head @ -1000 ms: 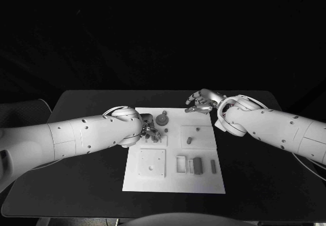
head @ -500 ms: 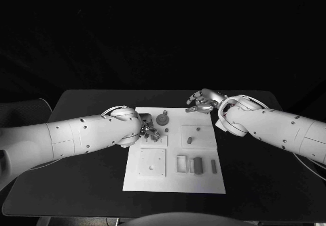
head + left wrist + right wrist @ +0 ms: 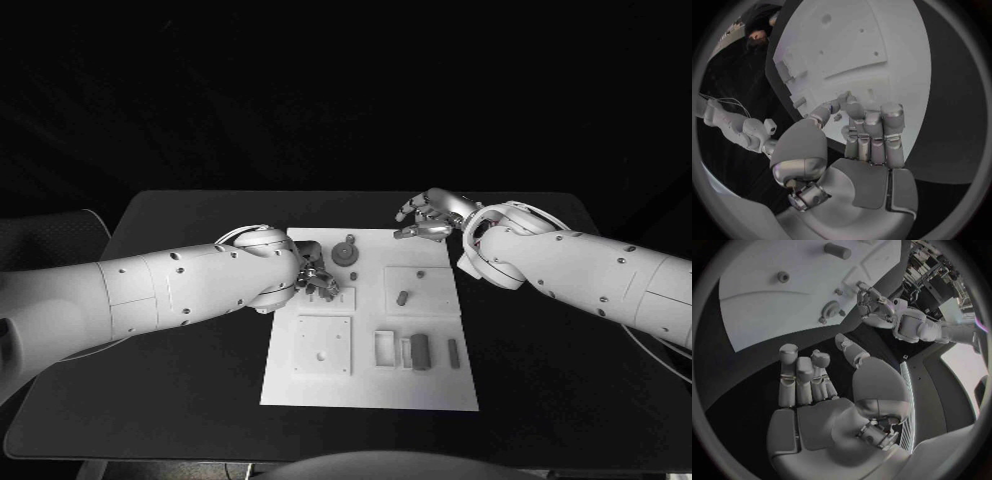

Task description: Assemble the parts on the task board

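The left hand (image 3: 320, 283) hides whatever lies beneath its curled fingers (image 3: 870, 131).

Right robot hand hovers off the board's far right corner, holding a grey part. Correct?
Not quite. The right robot hand does hover off the board's far right corner, but it holds nothing: the right wrist view shows its palm bare and its fingers apart.
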Controlling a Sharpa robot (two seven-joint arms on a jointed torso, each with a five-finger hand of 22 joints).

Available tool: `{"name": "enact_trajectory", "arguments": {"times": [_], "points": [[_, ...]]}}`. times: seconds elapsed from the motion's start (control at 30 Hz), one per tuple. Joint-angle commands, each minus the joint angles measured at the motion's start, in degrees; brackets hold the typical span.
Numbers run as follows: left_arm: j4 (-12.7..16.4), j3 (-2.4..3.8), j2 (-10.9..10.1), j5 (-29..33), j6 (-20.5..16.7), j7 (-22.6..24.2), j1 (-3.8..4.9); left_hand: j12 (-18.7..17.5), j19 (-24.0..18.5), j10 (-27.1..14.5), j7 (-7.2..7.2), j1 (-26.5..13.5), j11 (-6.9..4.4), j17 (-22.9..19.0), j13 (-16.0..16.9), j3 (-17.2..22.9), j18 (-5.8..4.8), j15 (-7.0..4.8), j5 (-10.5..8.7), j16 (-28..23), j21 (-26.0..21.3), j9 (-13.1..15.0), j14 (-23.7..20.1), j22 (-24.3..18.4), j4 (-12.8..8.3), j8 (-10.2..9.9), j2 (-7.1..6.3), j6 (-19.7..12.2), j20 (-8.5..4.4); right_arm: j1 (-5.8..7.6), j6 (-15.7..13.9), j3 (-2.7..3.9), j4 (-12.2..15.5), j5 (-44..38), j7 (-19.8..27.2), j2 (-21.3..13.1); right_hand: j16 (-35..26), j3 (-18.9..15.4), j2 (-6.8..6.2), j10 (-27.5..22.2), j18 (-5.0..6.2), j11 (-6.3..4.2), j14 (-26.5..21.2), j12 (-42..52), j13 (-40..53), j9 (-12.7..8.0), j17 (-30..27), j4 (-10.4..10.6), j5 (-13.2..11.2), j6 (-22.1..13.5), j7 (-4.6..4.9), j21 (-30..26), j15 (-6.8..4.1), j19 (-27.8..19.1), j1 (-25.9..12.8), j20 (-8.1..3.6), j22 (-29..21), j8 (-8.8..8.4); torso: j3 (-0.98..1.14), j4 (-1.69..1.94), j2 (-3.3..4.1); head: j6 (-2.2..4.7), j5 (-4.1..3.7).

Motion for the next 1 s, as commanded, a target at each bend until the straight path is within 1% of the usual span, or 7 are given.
{"name": "enact_trajectory", "arguments": {"times": [0.03, 0.2, 0.43, 0.63, 0.73, 1.0], "points": [[-0.4, -0.53, -0.1, -0.9, 1.4, -2.2, -0.68, 0.3, 0.4, 0.3, 0.11, 4.1, -0.20, -0.1, -0.1, 6.5, 4.44, -1.23, 0.41, 0.2, 0.3, 0.1, 0.1, 1.0, -6.3, 0.3, 3.83, 0.5, -0.26, -0.01, 0.6, 0.02, 0.1, -0.1, 0.3, 0.0, 0.0, 0.0, 0.15, -0.5, 3.92, 0.06, -0.3, 0.3, -0.1, -0.1, -0.1, 0.4, 0.4, 0.1, 0.39, -0.2, -0.18, 0.1, -0.6, -0.44, 0.1, 0.38, 0.00, 0.02, 0.01, -0.02, 0.01], [-0.4, -0.53, -0.1, -0.6, 2.0, -2.1, -0.68, 0.4, 0.4, 0.3, 0.10, 4.1, -0.21, -0.1, -0.1, 6.5, 4.44, -1.24, 0.44, 0.2, 0.3, 0.1, 0.1, 1.0, -6.3, 0.3, 3.82, 0.5, -0.26, -0.01, 0.7, 0.02, 0.0, -0.1, 0.3, 0.0, 0.0, 0.0, 0.14, -0.5, 3.92, 0.06, -0.3, 0.3, -0.1, -0.1, -0.1, 0.4, 0.4, 0.1, 0.39, -0.2, -0.18, 0.1, -0.6, -0.44, 0.1, 0.38, -0.01, -0.02, 0.02, -0.14, 0.00], [-0.5, -0.52, -0.2, 1.9, 3.4, -2.2, -0.68, 0.4, 0.4, 0.3, 0.07, 4.1, -0.24, -0.1, -0.1, 6.5, 4.41, -1.24, 0.60, 0.3, 0.4, 0.1, 0.1, 1.0, -6.3, 0.4, 3.78, 0.6, -0.23, -0.01, 0.7, 0.02, 0.0, -0.1, 0.3, 0.1, 0.0, 0.0, 0.13, -0.5, 3.92, 0.06, -0.3, 0.3, -0.1, -0.1, -0.1, 0.4, 0.4, 0.1, 0.39, -0.2, -0.18, 0.1, -0.6, -0.45, 0.1, 0.39, 0.01, 0.00, 0.01, -0.18, -0.04], [-0.6, -0.52, -0.2, 3.3, 2.8, -2.5, -0.67, 0.5, 0.4, 0.4, 0.05, 4.1, -0.26, -0.1, -0.1, 6.5, 4.36, -1.24, 0.70, 0.3, 0.4, 0.1, 0.2, 1.0, -6.3, 0.4, 3.76, 0.6, -0.17, -0.01, 0.7, 0.02, 0.0, -0.1, 0.3, 0.1, 0.0, 0.0, 0.12, -0.5, 3.92, 0.06, -0.3, 0.3, -0.1, -0.1, -0.1, 0.5, 0.4, 0.1, 0.39, -0.2, -0.18, 0.1, -0.6, -0.45, 0.1, 0.39, 0.01, 0.01, 0.00, -0.20, 0.00], [-0.7, -0.52, -0.3, 5.2, 2.4, -2.9, -0.66, 0.6, 0.4, 0.4, 0.03, 4.0, -0.28, -0.1, 0.0, 6.5, 4.33, -1.25, 0.78, 0.4, 0.4, 0.1, 0.2, 1.0, -6.3, 0.5, 3.81, 0.7, -0.14, -0.02, 0.7, 0.02, -0.1, -0.1, 0.3, 0.1, 0.0, 0.0, 0.12, -0.5, 3.92, 0.06, -0.3, 0.3, -0.1, -0.1, -0.1, 0.5, 0.4, 0.1, 0.39, -0.2, -0.18, 0.1, -0.6, -0.46, 0.1, 0.39, 0.02, 0.01, 0.01, -0.22, 0.00], [-0.8, -0.52, -0.3, 6.5, 2.1, -3.0, -0.66, 0.8, 0.4, 0.5, -0.04, 3.9, -0.34, 0.0, 0.0, 6.5, 4.30, -1.29, 1.11, 0.6, 0.5, 0.1, 0.3, 1.0, -6.3, 0.6, 3.84, 0.8, -0.12, -0.07, 0.7, 0.02, -0.2, -0.1, 0.4, 0.2, 0.0, 0.0, 0.11, -0.5, 3.92, 0.06, -0.3, 0.3, -0.1, -0.1, -0.1, 0.5, 0.4, 0.1, 0.39, -0.2, -0.18, 0.1, -0.6, -0.46, 0.1, 0.39, 0.01, 0.01, 0.02, -0.22, 0.04]]}}
